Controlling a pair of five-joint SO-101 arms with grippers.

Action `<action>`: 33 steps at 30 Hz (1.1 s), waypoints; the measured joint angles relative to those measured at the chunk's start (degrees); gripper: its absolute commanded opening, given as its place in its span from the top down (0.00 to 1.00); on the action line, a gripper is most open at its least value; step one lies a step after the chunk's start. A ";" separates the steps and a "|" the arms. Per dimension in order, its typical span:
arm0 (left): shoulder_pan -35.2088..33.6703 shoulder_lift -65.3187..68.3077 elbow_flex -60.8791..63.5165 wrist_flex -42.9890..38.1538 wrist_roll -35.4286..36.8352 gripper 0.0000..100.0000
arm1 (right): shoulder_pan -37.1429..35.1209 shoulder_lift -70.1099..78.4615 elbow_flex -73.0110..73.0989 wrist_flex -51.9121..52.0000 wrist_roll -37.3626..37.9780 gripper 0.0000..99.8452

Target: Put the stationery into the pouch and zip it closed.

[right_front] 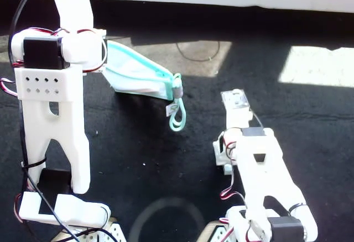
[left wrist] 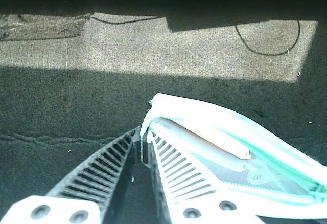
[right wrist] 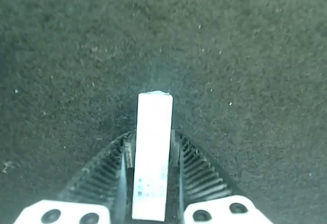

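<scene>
A teal and white mesh pouch [right_front: 138,76] hangs tilted above the dark mat, its zipper open and its teal loop [right_front: 177,117] dangling. My left gripper [left wrist: 142,136] is shut on the pouch's [left wrist: 240,147] corner. White pen-like sticks [left wrist: 204,143] lie inside it. A small white rectangular eraser-like block [right wrist: 153,152] stands upright between the fingers of my right gripper [right wrist: 152,138], which is shut on it just over the mat. In the high view the right gripper [right_front: 237,100] sits to the right of the pouch, apart from it.
A dark mat [right_front: 166,164] covers the table, with sunlit patches at the back [right_front: 315,65]. A thin cable [right_front: 196,51] curls on the mat behind the pouch. A faint ring mark [right_front: 166,214] shows near the front between the arm bases.
</scene>
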 measured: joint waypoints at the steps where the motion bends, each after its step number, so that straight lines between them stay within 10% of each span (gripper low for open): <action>1: 0.00 0.00 0.00 0.00 0.00 0.99 | 0.00 0.09 0.00 0.35 0.00 0.81; 27: 0.00 0.00 0.00 0.00 0.00 0.99 | -2.73 27.69 -27.25 18.99 0.18 0.78; 33: 0.00 0.00 0.00 0.00 0.00 0.99 | -7.03 28.22 -27.43 18.11 0.09 0.95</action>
